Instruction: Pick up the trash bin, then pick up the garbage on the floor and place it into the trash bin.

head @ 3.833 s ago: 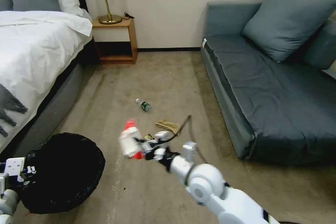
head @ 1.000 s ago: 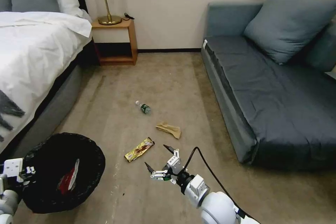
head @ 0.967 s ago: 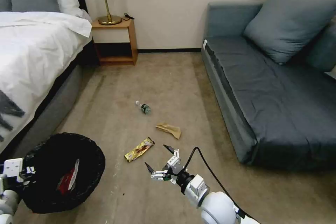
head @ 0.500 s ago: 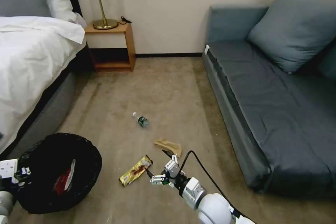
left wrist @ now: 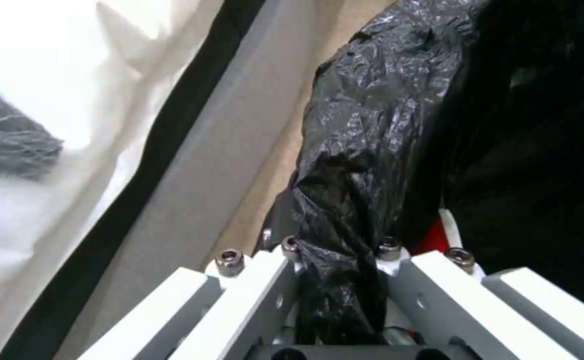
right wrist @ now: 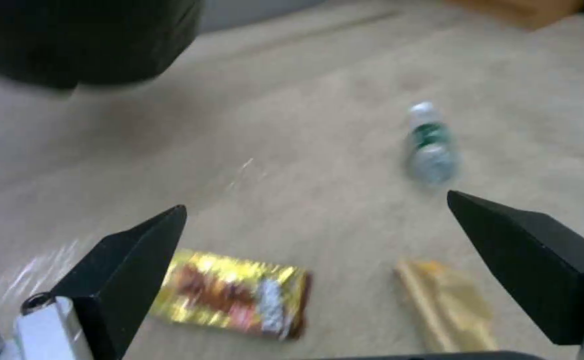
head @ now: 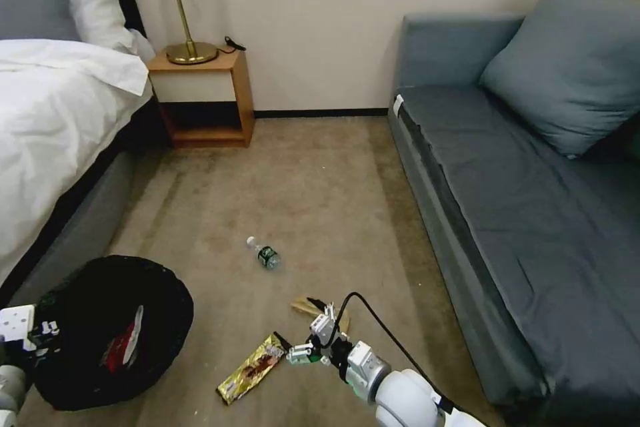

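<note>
Gold wrapper now lower centre of head frame: camera moved. Right gripper wide open, empty, closer above it. Left gripper clamps trash bin rim.

Trash bin, red-white packet inside; gold wrapper, bottle beyond it; right gripper, jaws apart.
</note>
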Controlling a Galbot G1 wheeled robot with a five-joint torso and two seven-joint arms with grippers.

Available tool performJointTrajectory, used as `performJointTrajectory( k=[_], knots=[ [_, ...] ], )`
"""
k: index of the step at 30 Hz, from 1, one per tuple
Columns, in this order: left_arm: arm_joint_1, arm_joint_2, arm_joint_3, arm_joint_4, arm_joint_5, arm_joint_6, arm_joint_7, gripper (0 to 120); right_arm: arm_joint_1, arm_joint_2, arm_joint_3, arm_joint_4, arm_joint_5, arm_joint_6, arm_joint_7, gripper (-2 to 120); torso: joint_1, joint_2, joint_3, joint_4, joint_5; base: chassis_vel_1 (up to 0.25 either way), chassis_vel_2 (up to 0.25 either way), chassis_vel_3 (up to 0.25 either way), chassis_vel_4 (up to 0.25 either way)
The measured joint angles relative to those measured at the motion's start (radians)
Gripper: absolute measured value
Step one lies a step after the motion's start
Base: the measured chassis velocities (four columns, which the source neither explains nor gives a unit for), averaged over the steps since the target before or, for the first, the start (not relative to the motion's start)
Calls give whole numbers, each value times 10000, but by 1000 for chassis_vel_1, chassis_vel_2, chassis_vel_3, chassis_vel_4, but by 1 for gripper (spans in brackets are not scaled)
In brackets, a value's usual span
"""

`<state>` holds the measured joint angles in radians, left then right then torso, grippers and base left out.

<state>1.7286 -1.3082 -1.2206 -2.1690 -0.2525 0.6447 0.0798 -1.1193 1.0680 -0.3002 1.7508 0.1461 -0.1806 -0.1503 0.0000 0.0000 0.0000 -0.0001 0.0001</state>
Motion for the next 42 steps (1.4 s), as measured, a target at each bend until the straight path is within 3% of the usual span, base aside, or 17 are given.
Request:
performJointTrajectory(
  k=[6,9,10,16,18,26,42],
  knots=[
    [39,-28,-56,-53,21,6,6,3,1774,-286,-1557,-1156,-405,47,-1176,100,0,0,0,0,-2,9,-4,-6,6],
    [77,-45,-93,-67,21,6,10,3,2058,-254,-1819,-1388,-586,203,-1261,100,0,-1,0,1,-1,0,0,0,0],
    [175,-106,-226,-110,21,2,20,3,2988,-77,-2669,-2141,-868,601,-1396,100,0,0,0,2,-1,0,0,0,0],
    [258,-201,-404,-151,8,-21,37,3,4322,339,-3816,-3341,-1554,1221,-1398,100,0,0,0,3,0,0,0,0,0],
    [251,-305,-446,-180,7,-24,38,3,4759,627,-4190,-4139,-2358,1700,-1441,100,0,0,1,4,-2,0,0,0,0],
    [284,-428,-535,-343,0,-24,56,3,4892,1189,-4425,-5515,-3873,2795,-1577,100,0,0,0,1,-2,0,0,0,0],
    [384,-507,-536,-484,-20,-17,64,3,4319,2077,-4155,-6805,-4949,3371,-1405,100,0,-1,0,1,-1,0,0,0,0]
  ],
)
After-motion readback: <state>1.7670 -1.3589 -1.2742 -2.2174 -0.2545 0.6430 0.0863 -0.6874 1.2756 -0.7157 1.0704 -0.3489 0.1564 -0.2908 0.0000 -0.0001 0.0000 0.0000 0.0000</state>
